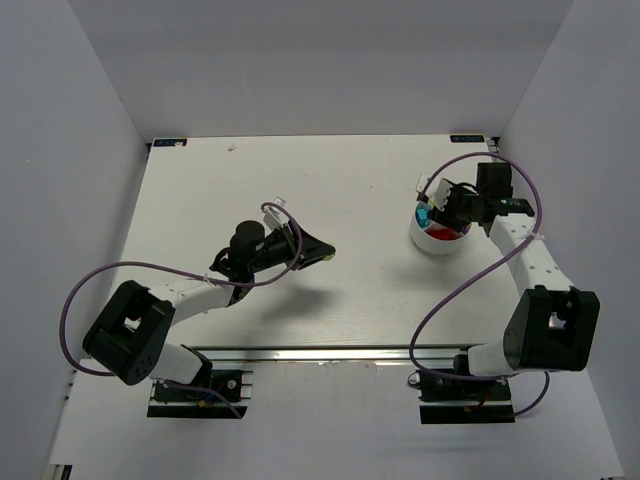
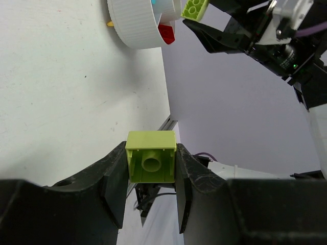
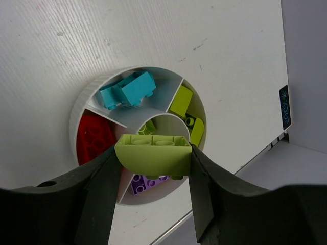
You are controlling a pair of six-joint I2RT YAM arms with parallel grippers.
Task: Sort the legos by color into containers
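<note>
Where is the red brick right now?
Right wrist view: the red brick lies in the left compartment of the white divided bowl, beside the compartment holding cyan bricks.

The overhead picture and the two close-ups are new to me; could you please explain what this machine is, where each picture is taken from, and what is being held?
This is a robot with a left arm and a right arm, bolted at the near edge of a white table. The wide picture comes from a fixed camera above and behind them; each close-up comes from a camera on one wrist. On the table stands a white divided bowl holding small bricks sorted by colour: cyan bricks, a red brick, lime bricks and a purple brick. The right gripper holds a curved lime brick over the bowl. The left gripper pinches a square lime brick, away from the bowl.
</note>
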